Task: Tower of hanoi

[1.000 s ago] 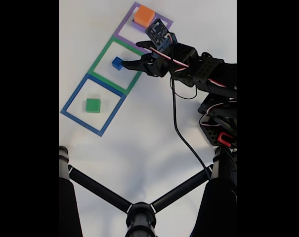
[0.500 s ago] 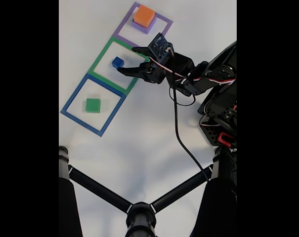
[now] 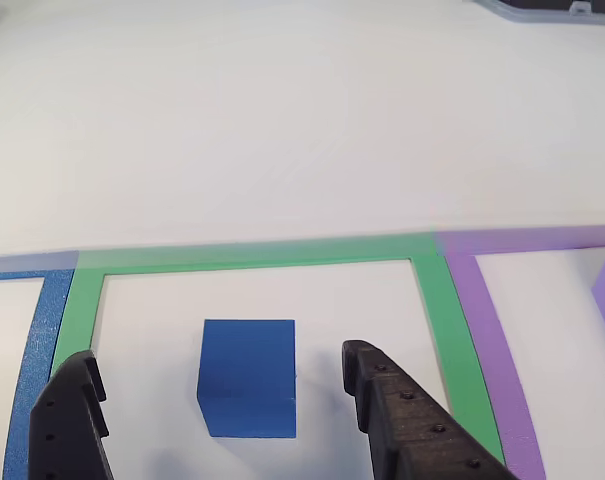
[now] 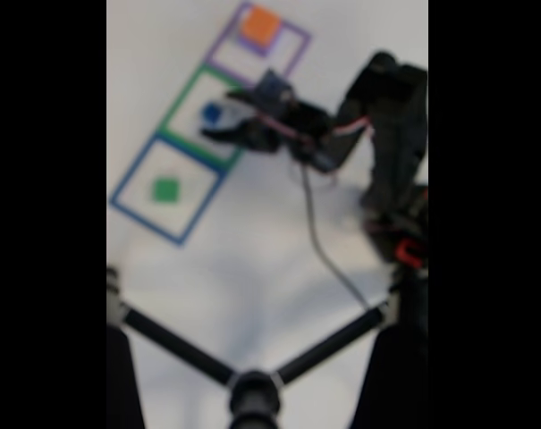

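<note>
White desk (image 3: pixel 282 120) carries the blue cube (image 3: pixel 248 376) between the gripper (image 3: pixel 222 400) jaws, spread wide, not touching it.

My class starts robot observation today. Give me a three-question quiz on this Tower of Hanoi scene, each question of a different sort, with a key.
1. True or false: the hand is shut on the blue cube.
2. Which frame holds the blue cube? A purple, B green, C blue.
3. Fill in: the green block lies in the ____ frame.

Key: 1 false, the fingers stand apart beside it; 2 B, the green frame; 3 blue, the blue frame.
</note>
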Tool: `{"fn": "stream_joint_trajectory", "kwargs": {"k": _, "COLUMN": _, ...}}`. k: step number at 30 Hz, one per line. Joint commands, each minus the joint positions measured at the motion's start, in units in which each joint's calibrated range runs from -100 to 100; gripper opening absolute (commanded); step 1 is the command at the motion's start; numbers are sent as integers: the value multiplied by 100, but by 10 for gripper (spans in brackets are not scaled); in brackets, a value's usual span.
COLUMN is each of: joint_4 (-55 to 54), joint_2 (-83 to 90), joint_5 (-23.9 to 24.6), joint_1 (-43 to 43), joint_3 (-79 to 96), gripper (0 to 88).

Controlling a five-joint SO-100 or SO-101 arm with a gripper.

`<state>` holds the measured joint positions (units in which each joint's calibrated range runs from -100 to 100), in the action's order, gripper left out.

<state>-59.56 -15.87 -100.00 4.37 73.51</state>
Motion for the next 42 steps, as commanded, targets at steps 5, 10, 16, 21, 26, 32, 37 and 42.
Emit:
{"fn": "stream_joint_trajectory", "kwargs": {"k": 5, "joint_4": -216, "joint_2": -384, "joint_5": 0, "joint_1": -90, "joint_3": -422, "gripper": 233}}
{"fn": "stream_joint_trajectory", "kwargs": {"k": 10, "joint_4": -216, "joint_2": -617, "joint_5": 0, "joint_1": -106, "joint_3": -704, "gripper": 202}}
{"fn": "stream_joint_trajectory", "kwargs": {"k": 16, "joint_4": -22, "joint_2": -769, "joint_5": 0, "joint_1": -113, "joint_3": -967, "gripper": 163}}
{"fn": "stream_joint_trajectory", "kwargs": {"k": 21, "joint_4": 67, "joint_2": -737, "joint_5": 0, "joint_1": -190, "joint_3": -913, "gripper": 151}}
{"fn": "stream_joint_trajectory", "kwargs": {"k": 26, "joint_4": 84, "joint_2": -657, "joint_5": 0, "joint_1": -273, "joint_3": -749, "gripper": 140}}
{"fn": "stream_joint_trajectory", "kwargs": {"k": 32, "joint_4": 92, "joint_2": -585, "joint_5": 0, "joint_1": -350, "joint_3": -631, "gripper": 94}}
{"fn": "stream_joint_trajectory", "kwargs": {"k": 37, "joint_4": 84, "joint_2": -577, "joint_5": 0, "joint_1": -357, "joint_3": -658, "gripper": 70}}
{"fn": "stream_joint_trajectory", "kwargs": {"k": 42, "joint_4": 75, "joint_2": -528, "joint_5": 0, "joint_1": -327, "joint_3": -685, "gripper": 38}}
